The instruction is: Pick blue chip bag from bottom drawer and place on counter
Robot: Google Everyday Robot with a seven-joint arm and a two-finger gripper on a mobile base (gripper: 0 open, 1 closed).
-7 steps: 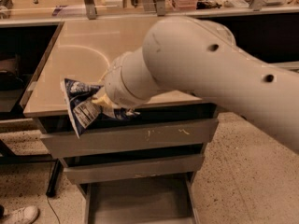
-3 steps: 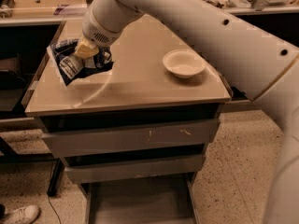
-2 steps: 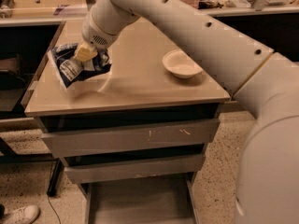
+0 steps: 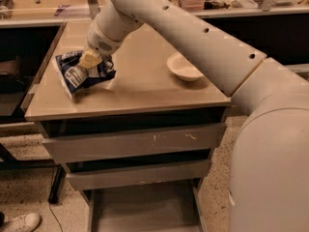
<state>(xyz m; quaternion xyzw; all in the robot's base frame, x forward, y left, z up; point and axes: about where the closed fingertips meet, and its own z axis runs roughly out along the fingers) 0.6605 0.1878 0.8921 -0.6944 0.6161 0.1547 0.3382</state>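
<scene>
The blue chip bag (image 4: pixel 79 75) is a crinkled navy foil bag with white patches. It sits at the left side of the counter (image 4: pixel 140 88), low over or touching the top. My gripper (image 4: pixel 91 60) is opening at the bag's upper part, with a yellowish finger showing over it. The big white arm reaches in from the right across the counter. The bottom drawer (image 4: pixel 145 209) stands pulled open below, its flat grey floor bare.
A white bowl (image 4: pixel 184 67) stands on the right part of the counter. Two scuffed grey drawer fronts (image 4: pixel 135 144) are shut above the open drawer. A wooden bench (image 4: pixel 43 4) runs behind. A white shoe (image 4: pixel 19 222) is on the floor at the lower left.
The arm has carried the bag from the cabinet's front up over the counter's left side, then lowered it slightly toward the top. The bowl has not moved.
</scene>
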